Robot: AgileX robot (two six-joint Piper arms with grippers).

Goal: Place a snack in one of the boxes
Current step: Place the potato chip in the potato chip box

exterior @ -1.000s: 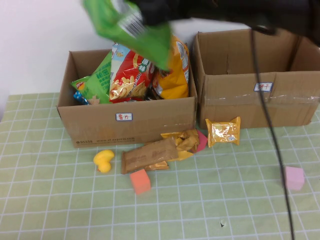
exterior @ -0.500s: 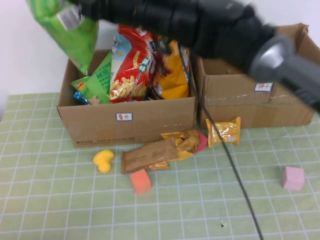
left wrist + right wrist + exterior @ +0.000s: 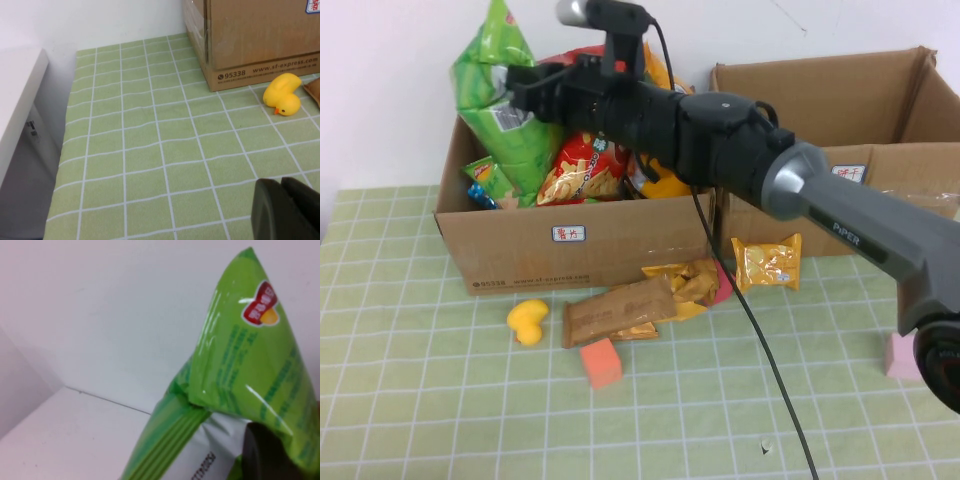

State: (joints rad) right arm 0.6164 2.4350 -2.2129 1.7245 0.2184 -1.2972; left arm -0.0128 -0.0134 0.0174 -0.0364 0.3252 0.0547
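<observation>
Reaching across from the right, the right arm (image 3: 740, 150) is carrying the right gripper (image 3: 525, 95) over the left box (image 3: 575, 240), its fingers clamped on the green bag (image 3: 495, 110). The bag is standing upright, long axis vertical, its lower end already down among the snacks directly below the gripper, so the release calls for little more than opening over the box. The right box (image 3: 840, 190) is lying well off to the gripper's right. "PiPER" is reading along the arm; the left box is carrying "95338" and "www.sf-express.com" (image 3: 270, 70). White labels on both boxes are too small to read. The left gripper (image 3: 287, 210) is held well above the table, out of the high view, fingers together.
</observation>
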